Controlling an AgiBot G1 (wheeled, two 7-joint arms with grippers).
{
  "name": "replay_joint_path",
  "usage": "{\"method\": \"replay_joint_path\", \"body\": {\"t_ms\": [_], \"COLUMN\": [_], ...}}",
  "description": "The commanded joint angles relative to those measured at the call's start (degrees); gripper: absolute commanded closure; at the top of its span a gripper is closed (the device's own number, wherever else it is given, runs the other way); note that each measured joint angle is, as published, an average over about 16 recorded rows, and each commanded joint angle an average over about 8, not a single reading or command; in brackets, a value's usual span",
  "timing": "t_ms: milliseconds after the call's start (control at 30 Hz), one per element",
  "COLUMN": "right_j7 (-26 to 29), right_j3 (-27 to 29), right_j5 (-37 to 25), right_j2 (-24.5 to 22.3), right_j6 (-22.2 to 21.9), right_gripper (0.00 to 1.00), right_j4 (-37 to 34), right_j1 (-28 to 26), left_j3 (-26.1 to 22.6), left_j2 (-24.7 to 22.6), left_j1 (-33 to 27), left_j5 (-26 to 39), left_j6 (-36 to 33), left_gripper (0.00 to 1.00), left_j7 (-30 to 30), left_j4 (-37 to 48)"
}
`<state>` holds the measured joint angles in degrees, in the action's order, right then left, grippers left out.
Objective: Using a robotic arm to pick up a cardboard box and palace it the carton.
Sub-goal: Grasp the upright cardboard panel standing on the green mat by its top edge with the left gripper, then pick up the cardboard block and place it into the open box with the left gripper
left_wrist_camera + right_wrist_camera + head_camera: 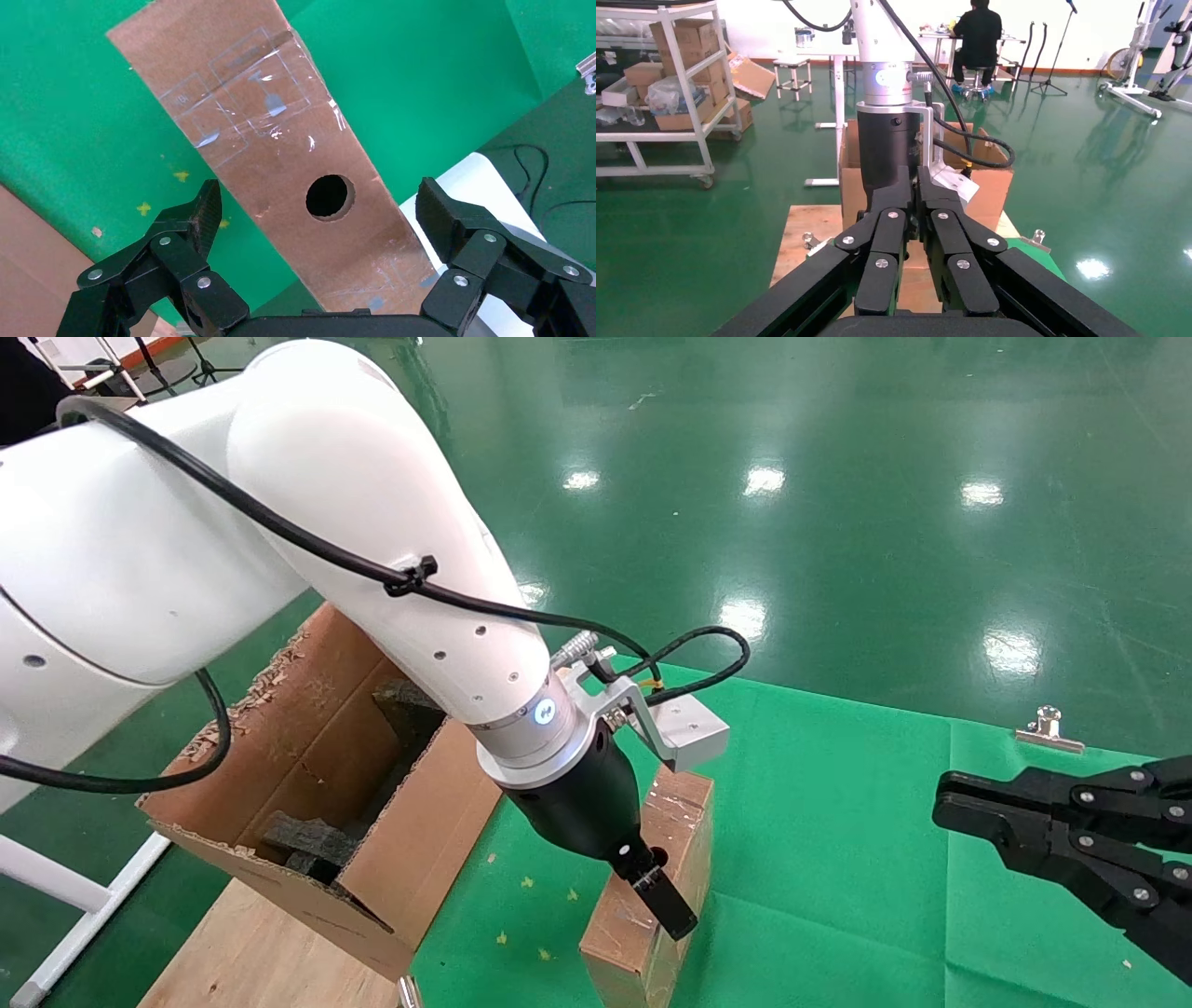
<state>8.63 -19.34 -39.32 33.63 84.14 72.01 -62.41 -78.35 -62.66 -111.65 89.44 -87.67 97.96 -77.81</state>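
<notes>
Box (652,896) standing on edge on the green cloth (838,859) near the table's front-left edge, holed narrow side up. Left gripper (316,217) right above, jaws spread wide either side, touching nothing. Carton (317,784) just beside on the left, on a wooden board, ragged flaps up, black foam inside. Open cloth to the right; right gripper (916,203) well apart there, fingers pressed together, empty.

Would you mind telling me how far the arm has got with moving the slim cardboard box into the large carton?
Done: the left gripper is open astride the slim taped brown cardboard box, which stands on the green cloth. In hand: nothing gripped yet. Left: close, lift, place into the large ragged-flapped carton. The right gripper waits shut, aside.
</notes>
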Motion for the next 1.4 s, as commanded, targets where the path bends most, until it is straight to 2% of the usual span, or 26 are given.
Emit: {"method": "replay_joint_path", "body": {"t_ms": [33,67,900,1100,1267,1400], "right_j7": [0.00,0.00,0.00,0.00,-0.01,-0.01], "right_j3": [0.00,0.00,0.00,0.00,-0.01,-0.01], "right_j5": [0.00,0.00,0.00,0.00,0.00,0.00], "right_j2": [0.00,0.00,0.00,0.00,0.00,0.00], "right_j6": [0.00,0.00,0.00,0.00,0.00,0.00], "right_gripper": [0.00,0.00,0.00,0.00,0.00,0.00], "right_j4": [0.00,0.00,0.00,-0.01,-0.01,-0.01], "right_j1": [0.00,0.00,0.00,0.00,0.00,-0.01], "left_j3": [0.07,0.13,0.82,1.85,4.35,6.58], "left_j2": [0.02,0.05,0.36,3.44,10.17,15.89], "left_j1": [-0.01,-0.01,-0.01,-1.42,-4.32,-8.18], "left_j5": [0.00,0.00,-0.45,-3.02,-6.88,-9.74], "left_j6": [-0.03,-0.03,0.14,-0.42,-1.39,-2.29], "left_gripper": [0.96,1.00,1.00,1.00,1.00,1.00], "left_j7": [0.05,0.07,-1.00,-9.62,-20.99,-29.85], "left_j4": [0.00,0.00,0.83,1.77,4.45,10.25]}}
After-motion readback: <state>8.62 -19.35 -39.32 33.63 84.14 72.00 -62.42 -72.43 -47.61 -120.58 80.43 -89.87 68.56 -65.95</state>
